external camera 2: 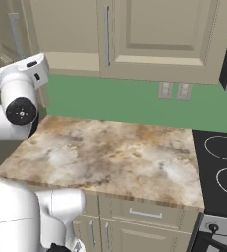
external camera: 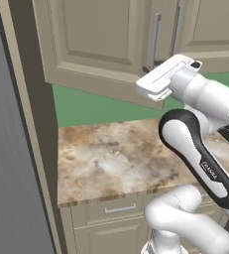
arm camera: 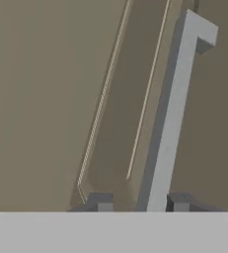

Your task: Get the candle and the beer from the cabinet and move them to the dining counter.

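The pincer (arm camera: 141,202) straddles the cabinet (arm camera: 46,99) handle (arm camera: 172,118), jaws not visibly clamped; a pull now risks slipping off.

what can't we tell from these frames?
- Candle and beer: the left cabinet door is partly open in both base views, but the contents are hidden.
- Claw grip: in the hand view its tips straddle the door handle, but the bottom edge cuts off any contact.
- Left base view: the claw tips show beside the handle's lower end, but not whether they grip it.

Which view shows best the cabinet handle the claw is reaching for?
The hand view: the silver bar handle runs up close between the claw tips. The left base view shows it partly behind the hand; the right base view doesn't settle which handle it is.
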